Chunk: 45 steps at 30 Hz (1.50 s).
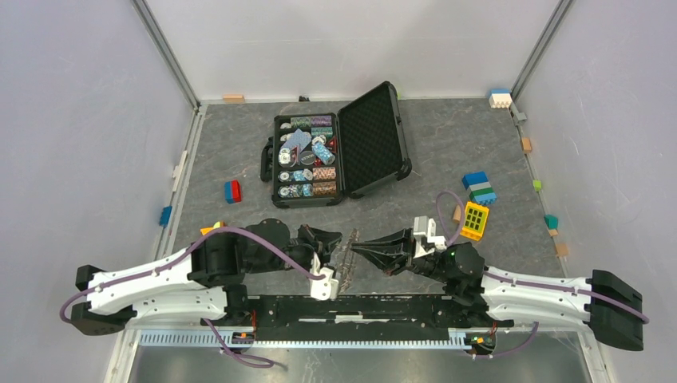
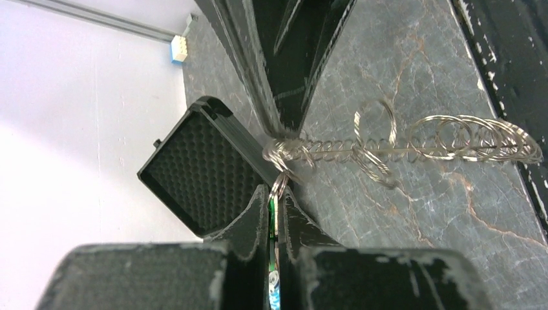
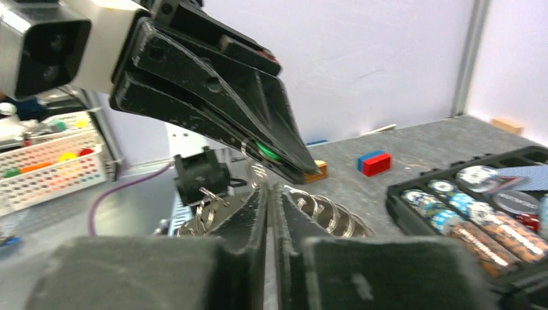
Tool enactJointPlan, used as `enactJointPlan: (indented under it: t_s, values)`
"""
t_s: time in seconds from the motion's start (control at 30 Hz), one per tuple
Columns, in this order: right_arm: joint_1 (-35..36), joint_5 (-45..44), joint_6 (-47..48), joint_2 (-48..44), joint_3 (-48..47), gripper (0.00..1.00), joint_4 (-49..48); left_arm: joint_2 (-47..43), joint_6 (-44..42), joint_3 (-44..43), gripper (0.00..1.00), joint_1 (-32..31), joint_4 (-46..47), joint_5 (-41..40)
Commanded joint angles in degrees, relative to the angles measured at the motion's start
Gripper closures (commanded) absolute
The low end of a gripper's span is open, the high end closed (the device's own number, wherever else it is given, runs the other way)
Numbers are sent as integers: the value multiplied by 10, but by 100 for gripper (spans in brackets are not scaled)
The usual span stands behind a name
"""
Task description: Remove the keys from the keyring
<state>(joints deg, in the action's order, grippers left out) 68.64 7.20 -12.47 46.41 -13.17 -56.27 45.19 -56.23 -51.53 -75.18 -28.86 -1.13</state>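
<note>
Your left gripper (image 2: 276, 194) has its jaws clamped on the green-tagged key (image 3: 263, 150), and the right gripper's (image 3: 271, 194) jaws pinch the keyring (image 2: 336, 154). The keys (image 2: 452, 139) all look threaded, none off yet.

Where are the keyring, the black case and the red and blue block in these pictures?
keyring (image 2: 413, 154): left wrist view, on the wire threaded through small rings.
black case (image 1: 374, 137): top external view, on the open foam lid.
red and blue block (image 1: 232, 191): top external view, on its middle.
</note>
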Motion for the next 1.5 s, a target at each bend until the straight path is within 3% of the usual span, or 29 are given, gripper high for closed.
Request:
enactJointPlan:
  t_s: [0.0,0.13,0.3,0.6,0.93,1.27,1.47]
  values:
    - [-4,-48,19,-28,19,80,-9,-39,-2,15,98,10,24,-34]
    - [-4,-37,67,-52,6,64,70,-51,-15,40,98,23,57,-28]
    - [-4,-14,120,-68,-32,55,166,-54,-18,48,98,43,62,4]
    - [-4,81,216,-3,-144,51,308,-56,-38,74,98,69,78,82]
    - [-4,110,307,14,-171,42,374,-151,-57,171,98,70,164,114]
    - [-4,106,342,16,-178,42,412,-98,-52,137,98,81,109,166]
    - [-3,86,340,-31,-158,43,451,-42,-58,102,98,112,57,227]
